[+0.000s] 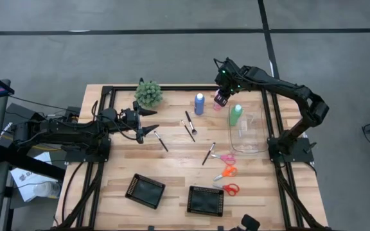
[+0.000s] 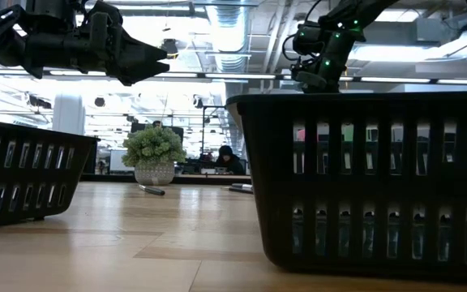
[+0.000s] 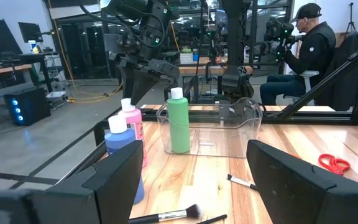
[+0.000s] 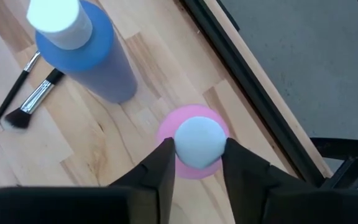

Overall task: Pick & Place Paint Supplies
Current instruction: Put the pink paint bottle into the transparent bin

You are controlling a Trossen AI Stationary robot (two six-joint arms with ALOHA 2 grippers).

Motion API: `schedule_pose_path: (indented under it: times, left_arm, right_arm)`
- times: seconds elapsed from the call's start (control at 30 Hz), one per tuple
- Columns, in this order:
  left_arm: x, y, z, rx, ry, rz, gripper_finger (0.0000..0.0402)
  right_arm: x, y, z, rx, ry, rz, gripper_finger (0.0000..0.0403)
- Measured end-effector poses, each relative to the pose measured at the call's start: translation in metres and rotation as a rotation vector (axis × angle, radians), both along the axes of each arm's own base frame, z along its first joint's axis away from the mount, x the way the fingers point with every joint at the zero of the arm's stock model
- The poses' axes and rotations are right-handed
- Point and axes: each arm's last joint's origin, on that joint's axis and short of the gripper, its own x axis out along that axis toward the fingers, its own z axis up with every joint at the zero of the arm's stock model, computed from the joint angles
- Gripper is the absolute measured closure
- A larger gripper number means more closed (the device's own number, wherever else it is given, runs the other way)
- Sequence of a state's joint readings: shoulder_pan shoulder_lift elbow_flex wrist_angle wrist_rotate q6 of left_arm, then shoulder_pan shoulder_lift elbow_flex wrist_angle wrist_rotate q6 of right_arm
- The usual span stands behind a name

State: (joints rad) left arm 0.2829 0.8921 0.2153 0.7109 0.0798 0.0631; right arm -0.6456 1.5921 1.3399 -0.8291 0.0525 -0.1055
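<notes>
Over the pink bottle, the right hand brackets its white cap, fingers still part open.

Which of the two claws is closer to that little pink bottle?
The right gripper: it is directly over the pink bottle, a finger on each side of its white cap. The left gripper hangs open, well away across the table, beside the green plant ball.

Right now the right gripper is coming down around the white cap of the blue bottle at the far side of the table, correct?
Not quite: the right gripper is around the cap of the pink bottle, not the blue bottle, which stands beside it. The right wrist view shows this; the rest is right.
</notes>
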Motion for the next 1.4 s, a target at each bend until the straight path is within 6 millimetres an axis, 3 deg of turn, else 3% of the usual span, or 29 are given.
schedule_pose_path:
  times: [0.43, 0.57, 0.73, 1.13, 1.4]
  left_arm:
    - [0.0, 0.0, 0.0, 0.0, 0.0, 0.0, 0.0121]
    - [0.0, 0.0, 0.0, 0.0, 0.0, 0.0, 0.0121]
    - [0.0, 0.0, 0.0001, 0.0, 0.0, 0.0, 0.0121]
    - [0.0, 0.0, 0.0, 0.003, 0.001, 0.0, 0.0121]
    - [0.0, 0.0, 0.0, 0.003, 0.001, 0.0, 0.0121]
  right_arm:
    - [-0.0007, 0.0021, -0.0008, 0.006, 0.017, 0.017, 0.0371]
    - [0.0009, 0.0038, -0.0007, -0.004, 0.022, 0.045, 0.0375]
    - [0.0009, 0.0036, -0.0006, -0.008, 0.024, 0.051, 0.0333]
    - [0.0017, 0.0029, -0.0002, -0.024, 0.023, 0.074, 0.0171]
    - [0.0041, -0.0033, 0.0031, -0.054, -0.036, 0.087, 0.0155]
